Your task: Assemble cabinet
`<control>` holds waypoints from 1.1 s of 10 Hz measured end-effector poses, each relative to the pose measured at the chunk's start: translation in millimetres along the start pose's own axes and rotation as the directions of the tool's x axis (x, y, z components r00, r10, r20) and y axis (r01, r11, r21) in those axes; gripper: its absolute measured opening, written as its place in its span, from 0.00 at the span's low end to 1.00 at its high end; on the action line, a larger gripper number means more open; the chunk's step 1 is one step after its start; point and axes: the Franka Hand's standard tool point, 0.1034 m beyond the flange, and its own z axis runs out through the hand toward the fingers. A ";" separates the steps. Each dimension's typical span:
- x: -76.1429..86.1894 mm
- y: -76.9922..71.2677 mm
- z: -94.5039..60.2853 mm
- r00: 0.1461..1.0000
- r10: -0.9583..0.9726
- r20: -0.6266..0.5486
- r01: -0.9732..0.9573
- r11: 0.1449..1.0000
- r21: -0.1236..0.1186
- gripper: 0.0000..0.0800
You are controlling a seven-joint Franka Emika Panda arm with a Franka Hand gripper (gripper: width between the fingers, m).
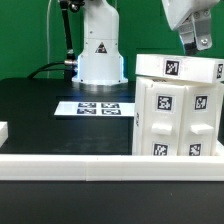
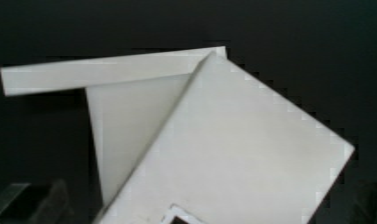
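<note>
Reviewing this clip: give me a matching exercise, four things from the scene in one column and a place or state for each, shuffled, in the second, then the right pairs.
Things:
1. gripper
2. cabinet
3. marker board
4. rail

Places or states:
A. flat on the black table, in front of the arm's base
B. open, above the cabinet's top
C. long and white, across the foreground
D. tagged white box at the exterior view's right

Pairs: 1-B, 2-D, 3-A, 4-C
</note>
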 end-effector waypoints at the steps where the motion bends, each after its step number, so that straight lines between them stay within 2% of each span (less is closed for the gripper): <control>1: -1.8 -0.7 -1.1 0.992 -0.125 0.009 0.125 0.992 -0.011 1.00; 3: -8.3 -1.2 -1.4 0.961 -0.275 0.011 0.276 0.961 -0.029 1.00; 5: -10.5 -2.9 -2.7 0.902 -0.431 0.018 0.431 0.902 -0.032 1.00; 6: -12.5 -4.6 -3.4 0.842 -0.540 0.008 0.540 0.841 -0.041 1.00; 7: -14.2 -1.0 -0.6 0.790 -0.613 -0.002 0.612 0.789 -0.064 1.00; 8: -13.9 0.6 0.4 0.670 -0.742 -0.013 0.739 0.669 -0.073 1.00; 10: -12.0 -0.2 -0.4 0.551 -0.834 -0.004 0.832 0.550 -0.074 1.00; 11: -11.3 3.8 -0.1 0.398 -0.917 0.034 0.914 0.393 -0.104 1.00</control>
